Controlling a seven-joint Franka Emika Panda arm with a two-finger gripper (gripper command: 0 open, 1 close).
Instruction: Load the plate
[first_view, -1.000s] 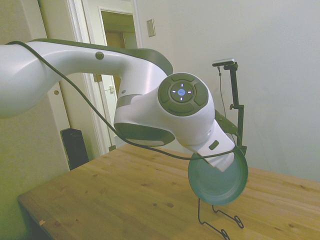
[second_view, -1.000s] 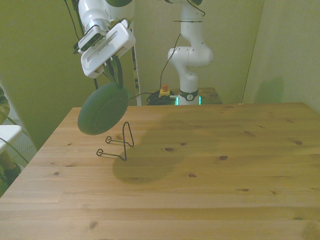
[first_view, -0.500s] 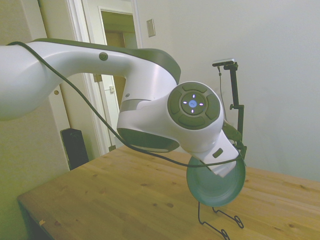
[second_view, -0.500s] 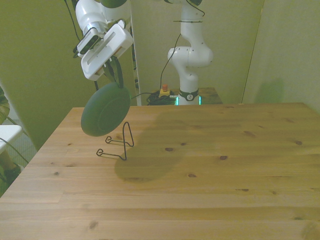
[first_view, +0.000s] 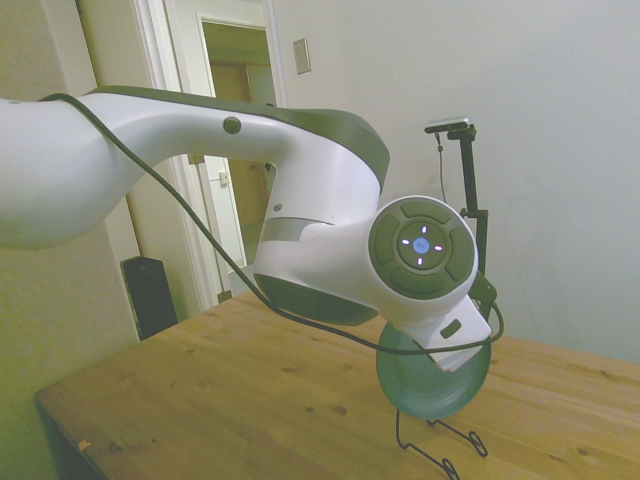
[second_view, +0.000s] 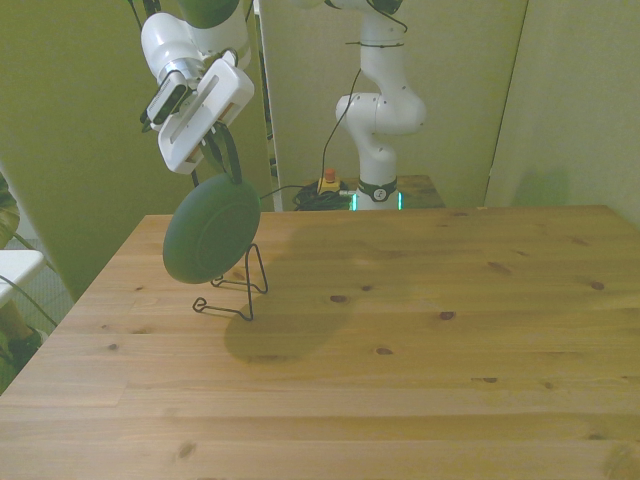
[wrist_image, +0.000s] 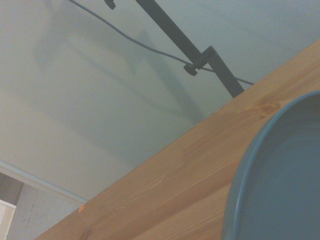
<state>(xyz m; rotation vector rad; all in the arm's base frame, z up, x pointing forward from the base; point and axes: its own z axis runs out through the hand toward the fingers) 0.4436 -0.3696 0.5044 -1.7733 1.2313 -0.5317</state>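
Observation:
The teal-green plate (second_view: 211, 231) hangs on edge from my gripper (second_view: 226, 168), which is shut on its upper rim. In the front view the plate sits low at the table's left, just above and partly in front of the thin black wire rack (second_view: 243, 290). In the side view the plate (first_view: 432, 381) shows below the arm's white wrist, right over the rack (first_view: 440, 442). Up close, the wrist view catches part of the plate's rim and inner face (wrist_image: 280, 180) over the wooden table (wrist_image: 165, 190).
A second white robot arm (second_view: 380, 110) stands behind the table's far edge. The wooden table (second_view: 420, 350) stretches wide toward the front view's right. A doorway and wall lie behind the arm in the side view.
The arm has lowered and shifted, carrying the plate down and closer to the wire rack. The plate now overlaps the rack's top in the front view.

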